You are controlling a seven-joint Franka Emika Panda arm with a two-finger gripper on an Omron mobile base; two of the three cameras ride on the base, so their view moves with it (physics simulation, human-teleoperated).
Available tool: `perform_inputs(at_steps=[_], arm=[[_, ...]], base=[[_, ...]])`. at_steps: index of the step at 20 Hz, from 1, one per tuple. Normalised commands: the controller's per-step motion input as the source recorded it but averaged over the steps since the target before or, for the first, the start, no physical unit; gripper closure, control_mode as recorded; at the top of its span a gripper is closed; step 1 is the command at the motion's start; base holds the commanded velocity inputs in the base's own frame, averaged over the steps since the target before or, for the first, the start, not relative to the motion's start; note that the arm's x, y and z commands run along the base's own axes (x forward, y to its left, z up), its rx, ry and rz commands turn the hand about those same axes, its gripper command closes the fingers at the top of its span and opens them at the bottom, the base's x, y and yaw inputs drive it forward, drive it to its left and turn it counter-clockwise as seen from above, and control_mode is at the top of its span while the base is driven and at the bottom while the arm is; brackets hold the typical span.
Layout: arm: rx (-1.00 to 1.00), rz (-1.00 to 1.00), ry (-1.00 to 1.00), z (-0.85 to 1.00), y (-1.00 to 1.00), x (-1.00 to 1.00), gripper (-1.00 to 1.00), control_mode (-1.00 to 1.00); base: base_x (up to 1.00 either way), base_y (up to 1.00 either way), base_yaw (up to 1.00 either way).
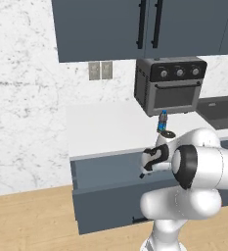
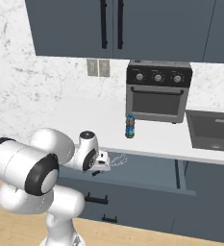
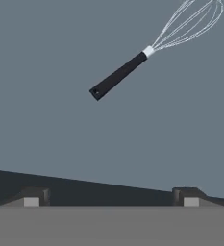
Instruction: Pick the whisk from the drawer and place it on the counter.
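The gripper hangs over the open drawer, jaws wide apart, holding nothing. The whisk lies on the drawer floor, at one o'clock in the hand view. Reaching step: next, I think, move over the dark handle, go down, squeeze.

The white arm folds forward and low, its pincer pointing down, fingers spread wide.

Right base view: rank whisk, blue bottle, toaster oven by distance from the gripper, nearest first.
From the gripper:
1. whisk, right beside it in the open drawer.
2. blue bottle, up on the counter.
3. toaster oven, behind the bottle against the wall.
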Motion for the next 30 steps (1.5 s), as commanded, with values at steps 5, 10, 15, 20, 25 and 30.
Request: perform_inputs(at_steps=[5,10,15,20,25,30], arm=[[0.00,0.00,0.09,-0.28,-0.06,-0.27,-1.00,-1.00],[0.00,0.01,0.12,-0.32,-0.18,-0.81,-1.00,-1.00],[0.00,0.03,0.09,-0.33,-0.31,-1.00,-1.00,-1.00],[0.00,0.07,0.05,-0.16,-0.12,-0.86,-1.00,-1.00],[0.10,0.06,-0.03,0.25,0.08,0.14,-1.00,-1.00],[0.09,0.02,0.00,0.11,0.13,0.54,-1.00,-1.00]], base=[[0.00,0.00,0.00],[0.00,0.00,0.00],[0.00,0.00,0.00],[0.00,0.00,0.00],[0.00,0.00,0.00],[0.00,0.00,0.00]])
